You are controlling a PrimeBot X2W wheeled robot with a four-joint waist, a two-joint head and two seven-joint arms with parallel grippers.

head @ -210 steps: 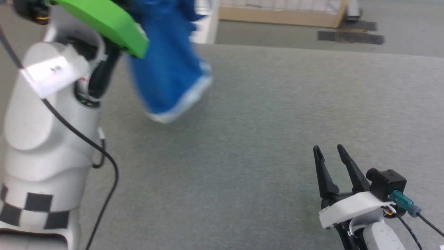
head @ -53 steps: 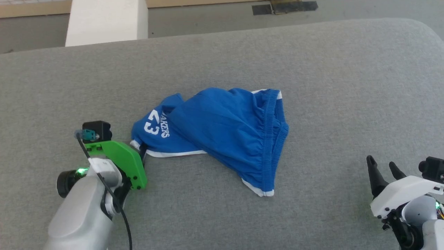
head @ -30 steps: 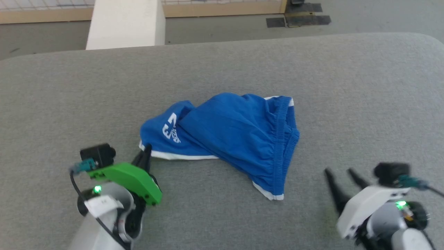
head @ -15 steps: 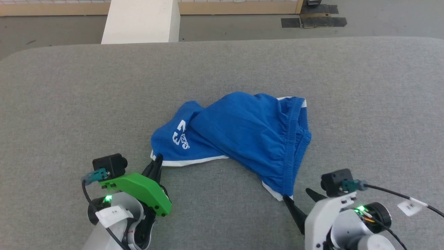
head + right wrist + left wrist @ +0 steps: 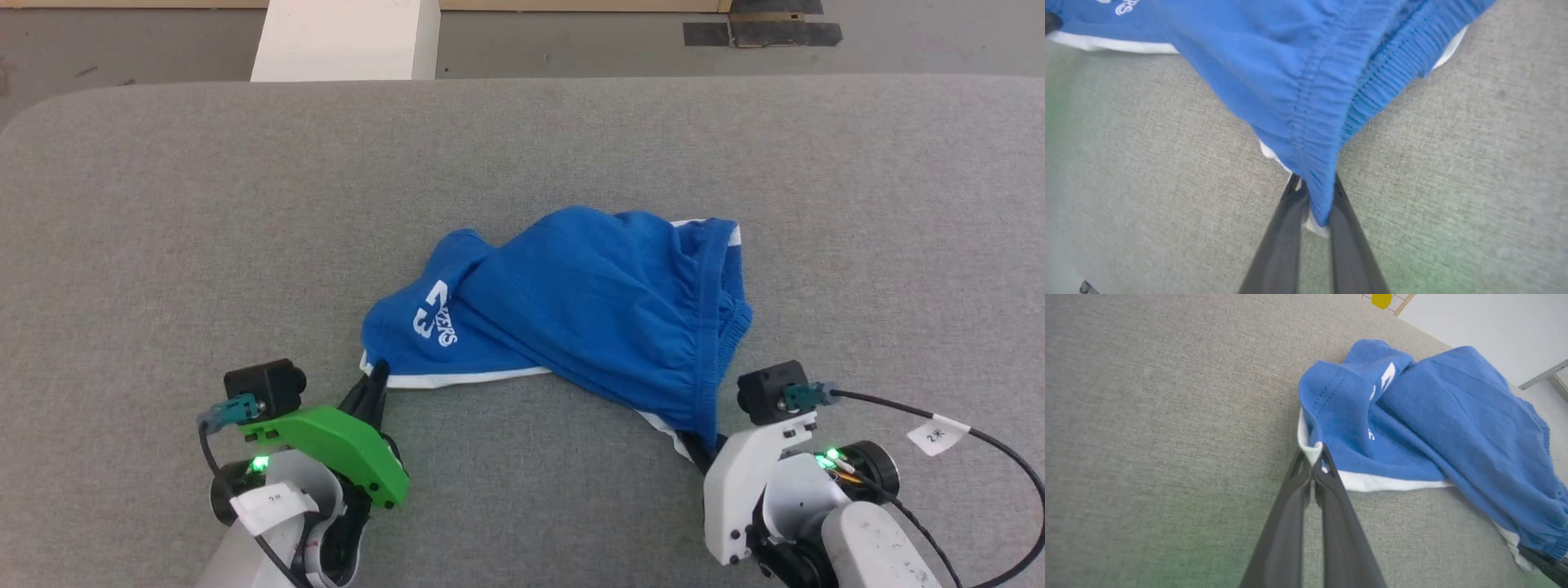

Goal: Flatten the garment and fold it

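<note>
Grey desk (image 5: 163, 204) under me, and the garment (image 5: 588, 302) lies crumpled near its middle, a little toward my edge. A white "23" (image 5: 431, 309) shows on the left leg, with letters ending "ERS" beside it. My left gripper (image 5: 377, 377) reaches in low from the near edge, pinched tight on the white hem corner (image 5: 1308, 451). My right gripper (image 5: 694, 445) comes in low too, clamped on the gathered waistband corner (image 5: 1318, 204), fabric between the fingers.

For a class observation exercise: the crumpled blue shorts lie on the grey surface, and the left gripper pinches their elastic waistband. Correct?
No: the left gripper pinches the white hem trim of the shorts, not the waistband, as the left wrist view shows. Otherwise right.
</note>
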